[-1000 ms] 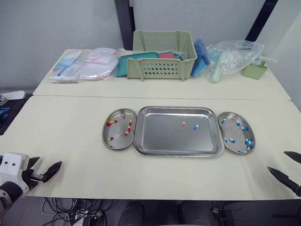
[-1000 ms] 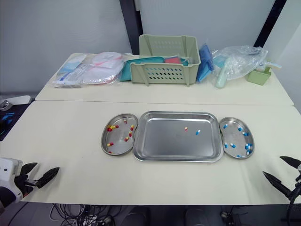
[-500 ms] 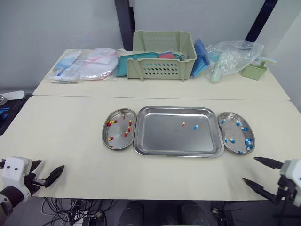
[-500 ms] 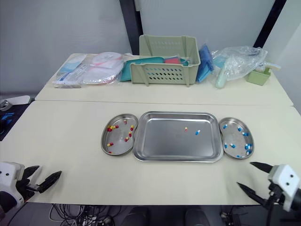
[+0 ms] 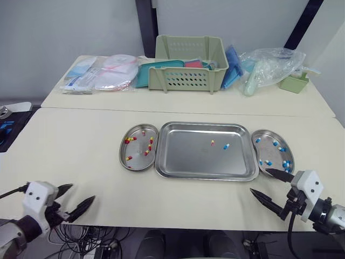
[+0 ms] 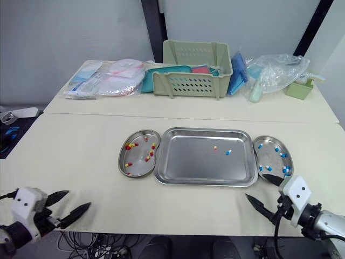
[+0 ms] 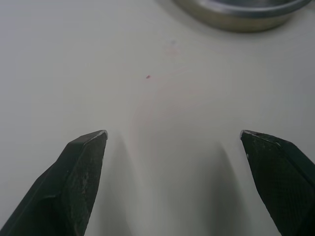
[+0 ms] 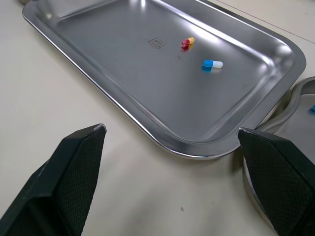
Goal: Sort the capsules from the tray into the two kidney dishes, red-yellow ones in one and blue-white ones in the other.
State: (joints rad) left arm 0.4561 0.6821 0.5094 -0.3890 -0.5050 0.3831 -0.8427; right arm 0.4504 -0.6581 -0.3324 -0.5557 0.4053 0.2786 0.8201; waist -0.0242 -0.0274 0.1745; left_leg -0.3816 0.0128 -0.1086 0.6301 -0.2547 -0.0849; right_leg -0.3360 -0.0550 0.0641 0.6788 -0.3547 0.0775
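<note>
Tray (image 5: 188,162) at centre of near table (image 5: 70,140), long side running 9 to 3 o'clock. Two capsules inside, toward 1 o'clock of its middle: red-yellow capsule (image 5: 212,143) and, near it at 3 o'clock, blue-white capsule (image 5: 226,145), not touching.

Left kidney dish (image 5: 136,162) against tray's 9 o'clock side, holding red-yellow capsules, perhaps eight. Right kidney dish (image 5: 269,154) against 3 o'clock side, holding blue-white ones.

Left gripper (image 5: 83,191) low at table's near edge, at 7 o'clock from tray and well apart from left kidney dish. Tips turned inward, fingers (image 7: 78,172) spread wide, nothing between them.

Right gripper (image 5: 259,180) at 5 o'clock, just beside tray's near right corner. Tips aimed toward 10 o'clock, likewise spread and empty, one tip at near end of right kidney dish.

Basket (image 5: 188,70) on far table at 12 o'clock.
</note>
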